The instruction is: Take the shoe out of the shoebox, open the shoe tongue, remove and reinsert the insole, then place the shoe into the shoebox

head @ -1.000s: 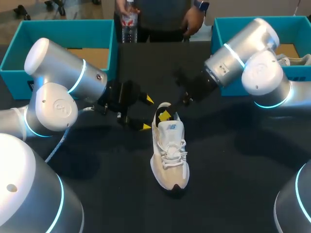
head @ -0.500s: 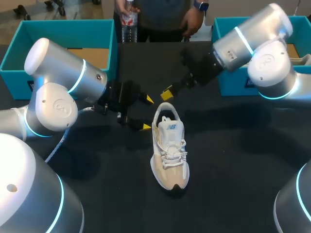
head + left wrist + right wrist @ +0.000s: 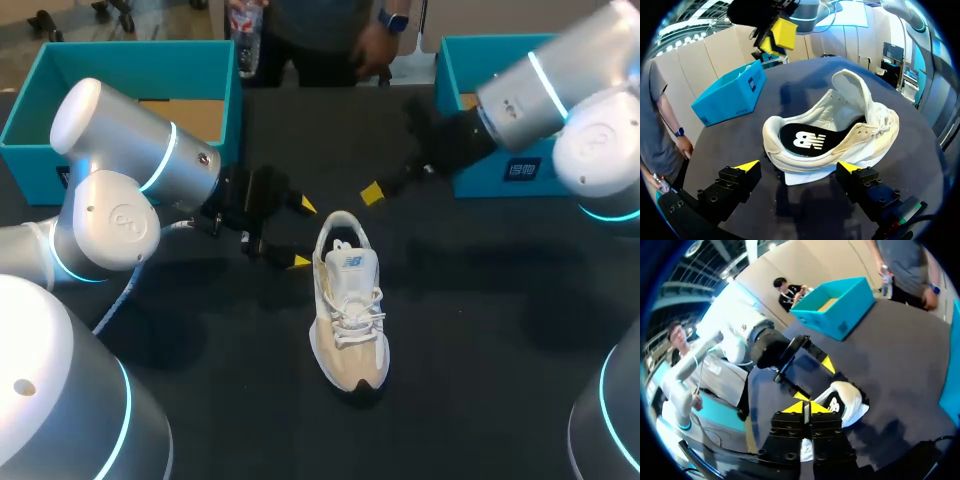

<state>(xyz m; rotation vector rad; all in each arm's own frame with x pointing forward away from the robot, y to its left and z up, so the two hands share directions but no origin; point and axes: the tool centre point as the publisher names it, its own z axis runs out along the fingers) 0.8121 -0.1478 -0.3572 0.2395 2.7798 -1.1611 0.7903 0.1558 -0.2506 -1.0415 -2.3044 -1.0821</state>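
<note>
A white sneaker (image 3: 348, 310) lies upright in the middle of the black table, heel toward the far side. In the left wrist view the sneaker (image 3: 860, 132) shows its tongue pulled up and a black insole (image 3: 805, 141) lying inside. My left gripper (image 3: 300, 235) is open just left of the heel, and its yellow fingertips (image 3: 747, 165) stand on either side of the heel without touching it. My right gripper (image 3: 372, 193) hangs shut and empty above and behind the heel. In the right wrist view the right gripper (image 3: 805, 407) has its tips pressed together over the sneaker (image 3: 845, 400).
A teal shoebox (image 3: 130, 55) stands at the table's far left, also seen as the teal shoebox (image 3: 835, 307) in the right wrist view. A second teal shoebox (image 3: 470, 45) is at the far right, partly hidden by my right arm. The near table (image 3: 480, 330) is bare black cloth.
My right gripper has lifted out of the shoe's heel opening, drawn back to the far right, and shut. The left arm and the shoe have stayed put.
</note>
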